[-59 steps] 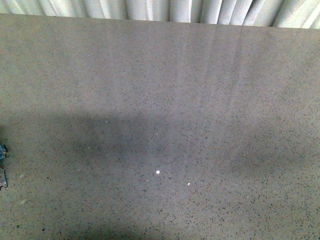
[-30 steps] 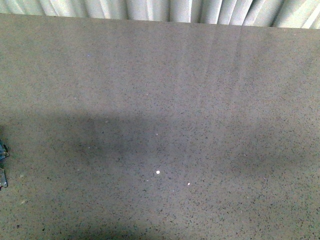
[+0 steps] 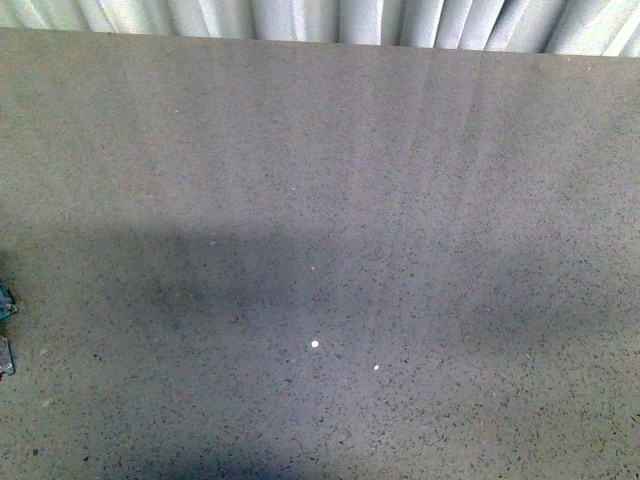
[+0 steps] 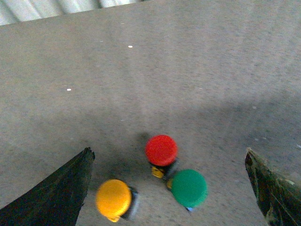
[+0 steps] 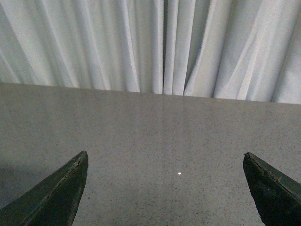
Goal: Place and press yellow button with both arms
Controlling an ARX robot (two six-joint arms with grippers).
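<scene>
The yellow button [image 4: 113, 198] stands on the grey speckled table in the left wrist view, close to one finger of my left gripper [image 4: 168, 157]. That gripper is open, hovering above the table, with its jaws wide apart and nothing between them but the buttons below. My right gripper [image 5: 165, 161] is open and empty above bare tabletop. The front view shows no button and no gripper, only a small dark bit of something at its left edge [image 3: 5, 300].
A red button [image 4: 161, 150] and a green button [image 4: 189, 188] stand touching each other, just beside the yellow one. A pale pleated curtain [image 5: 150, 47] hangs behind the table's far edge [image 3: 320, 44]. Small white specks [image 3: 315, 344] dot the table.
</scene>
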